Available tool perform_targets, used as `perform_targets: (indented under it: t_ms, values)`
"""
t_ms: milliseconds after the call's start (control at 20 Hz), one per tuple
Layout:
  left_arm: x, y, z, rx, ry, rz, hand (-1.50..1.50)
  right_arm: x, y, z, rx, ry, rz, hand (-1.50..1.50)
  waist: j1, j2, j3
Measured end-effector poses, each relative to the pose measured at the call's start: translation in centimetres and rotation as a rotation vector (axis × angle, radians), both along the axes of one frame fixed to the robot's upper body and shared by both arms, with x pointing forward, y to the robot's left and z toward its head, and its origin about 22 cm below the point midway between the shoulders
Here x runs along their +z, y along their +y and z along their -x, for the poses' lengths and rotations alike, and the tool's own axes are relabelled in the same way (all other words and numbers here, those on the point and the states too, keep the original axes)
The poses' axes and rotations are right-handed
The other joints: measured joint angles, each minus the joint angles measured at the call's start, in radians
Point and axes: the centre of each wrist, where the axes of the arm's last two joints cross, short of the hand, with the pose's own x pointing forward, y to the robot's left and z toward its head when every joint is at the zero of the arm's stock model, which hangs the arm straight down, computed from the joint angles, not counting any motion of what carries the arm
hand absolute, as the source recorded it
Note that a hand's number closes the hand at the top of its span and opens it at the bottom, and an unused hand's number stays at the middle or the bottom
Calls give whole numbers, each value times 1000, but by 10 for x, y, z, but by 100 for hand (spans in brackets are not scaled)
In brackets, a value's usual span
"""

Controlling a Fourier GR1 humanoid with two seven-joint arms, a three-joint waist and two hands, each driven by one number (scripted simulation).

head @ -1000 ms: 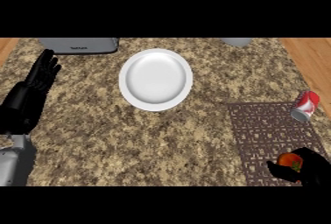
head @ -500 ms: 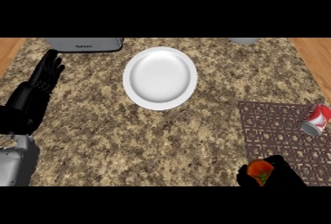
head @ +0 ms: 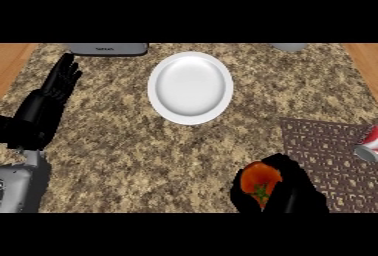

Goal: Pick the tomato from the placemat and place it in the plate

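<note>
Your right hand (head: 284, 192) is curling around the round red tomato (head: 260, 183) beside the brown woven placemat (head: 325, 157); carry it level toward the white oval plate (head: 190, 87), left hand (head: 46, 105) resting open.

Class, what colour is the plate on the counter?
White; the plate shows best in the head view.

At the counter's far edge, left of centre, we see a grey appliance (head: 108, 48) bearing a short line of dark lettering on its front, too small for us to read. At the counter's right edge, a red-and-white can (head: 368, 145) lies on the brown placemat (head: 325, 160); we make out no legible print on it.
</note>
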Motion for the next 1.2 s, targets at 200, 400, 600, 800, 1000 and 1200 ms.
perform_targets:
  t_ms: [200, 400, 600, 800, 1000, 1200]
  values:
    - [1, -7, -2, -15, -4, -1, 0, 17, 16, -13, 68, -67, 11, 150, 16, 6, 2]
    - [3, -11, -4, -34, -8, 1, 0, 26, 24, -39, 97, -87, 29, 150, 33, 10, 3]
    - [8, -14, -10, -54, -16, 0, 0, 40, 29, -71, 105, -92, 21, 150, 48, 16, 3]
    - [10, -15, -11, -70, -24, -3, 0, 49, 31, -107, 100, -72, -7, 150, 68, 21, 4]
    - [9, -22, -13, -87, -26, 3, 0, 54, 29, -144, 77, -37, -39, 150, 80, 26, 5]
    - [12, -27, -14, -98, -28, 0, 0, 55, 28, -178, 46, 4, -59, 150, 87, 28, 5]
